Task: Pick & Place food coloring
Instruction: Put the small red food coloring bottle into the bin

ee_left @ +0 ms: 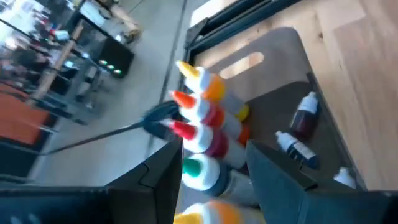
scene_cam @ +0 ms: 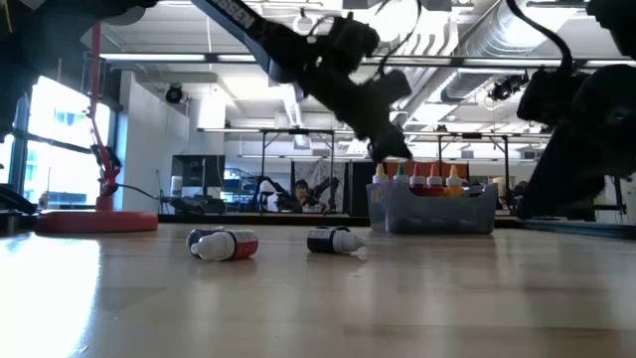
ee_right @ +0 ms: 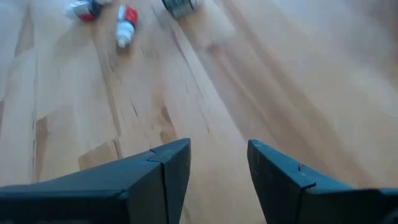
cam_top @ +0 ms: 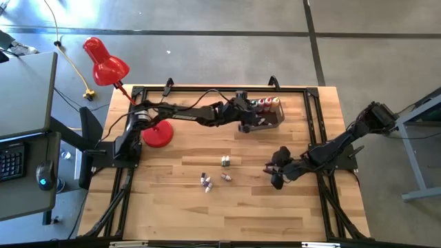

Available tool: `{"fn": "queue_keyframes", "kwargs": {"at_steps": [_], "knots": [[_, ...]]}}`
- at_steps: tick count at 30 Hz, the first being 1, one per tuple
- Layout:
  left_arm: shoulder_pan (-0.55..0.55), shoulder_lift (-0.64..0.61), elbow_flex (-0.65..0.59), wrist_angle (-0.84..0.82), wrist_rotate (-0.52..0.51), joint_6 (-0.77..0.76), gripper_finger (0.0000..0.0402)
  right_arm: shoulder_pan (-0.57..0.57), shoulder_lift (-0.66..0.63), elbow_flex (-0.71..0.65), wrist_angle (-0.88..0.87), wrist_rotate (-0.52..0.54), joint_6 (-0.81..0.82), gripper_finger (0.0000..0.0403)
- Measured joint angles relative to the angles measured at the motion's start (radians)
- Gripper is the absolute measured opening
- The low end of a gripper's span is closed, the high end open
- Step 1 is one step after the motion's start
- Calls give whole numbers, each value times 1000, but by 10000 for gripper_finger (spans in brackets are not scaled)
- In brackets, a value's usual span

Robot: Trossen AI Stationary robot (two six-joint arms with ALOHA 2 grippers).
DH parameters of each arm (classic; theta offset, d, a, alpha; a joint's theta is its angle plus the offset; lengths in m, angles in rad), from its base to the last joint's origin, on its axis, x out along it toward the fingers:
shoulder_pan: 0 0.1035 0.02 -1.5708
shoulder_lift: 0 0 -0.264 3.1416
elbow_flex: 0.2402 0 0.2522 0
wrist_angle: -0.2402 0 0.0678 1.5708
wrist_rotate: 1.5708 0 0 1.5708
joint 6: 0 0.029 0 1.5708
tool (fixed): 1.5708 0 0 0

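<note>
From above, we see the left gripper [cam_top: 247, 118] reaching over the grey tub [cam_top: 272, 117] at the far side of the wooden table [cam_top: 172, 207]. A row of food coloring bottles [cam_top: 265, 104] stands along the tub's far wall. Several more small bottles [cam_top: 215, 176] lie scattered near the middle of the table, well apart from the tub. The right gripper [cam_top: 277, 171] hovers low over bare wood to the right of those loose bottles. A red desk lamp [cam_top: 105, 63] stands at the table's far left corner.

At table height, we see three loose bottles lying on their sides: one with a red band [scene_cam: 224, 244] and two darker ones near it. Behind them the tub [scene_cam: 434, 211] holds upright bottles with green, red and orange caps [scene_cam: 429, 177], and the left gripper [scene_cam: 390, 149] hangs just above the tub's left end.

Through the left wrist camera, we look past two parted fingers [ee_left: 273, 171] at the standing bottles; a green-capped bottle [ee_left: 199, 171] sits between the fingers, but we cannot tell whether they press on it. Small dark bottles [ee_left: 305, 115] lie on the tub floor.

Through the right wrist camera, we see the right gripper [ee_right: 219, 163] with its fingers apart and nothing between them, above bare wood; a white bottle with a red band [ee_right: 126, 25] lies farther off.
</note>
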Motion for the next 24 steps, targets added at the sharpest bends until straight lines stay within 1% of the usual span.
{"fn": "queue_keyframes", "kwargs": {"at_steps": [2,3,7,9,12,14,17,19,21,24], "knots": [[-28,-49,0,-53,-31,35,172,-2,0,0,32,21,-95,153],[-44,-75,2,-90,-17,50,172,-3,0,0,55,31,-153,153],[-102,-188,2,-323,100,66,172,-3,4,0,189,103,-332,153],[-114,-259,1,-448,130,41,172,-3,15,0,280,139,-401,153],[-107,-358,4,-601,133,-45,172,-10,64,6,418,141,-487,153],[-97,-406,2,-719,149,-109,172,-22,134,44,459,135,-540,153],[-90,-457,-15,-813,210,-147,172,-46,264,142,448,94,-607,148],[-93,-495,-47,-813,224,-155,172,-62,360,224,433,66,-635,144],[-96,-525,-88,-807,207,-167,172,-78,454,303,418,89,-632,141],[-95,-557,-152,-787,197,-170,172,-102,562,409,417,137,-573,140]]}}
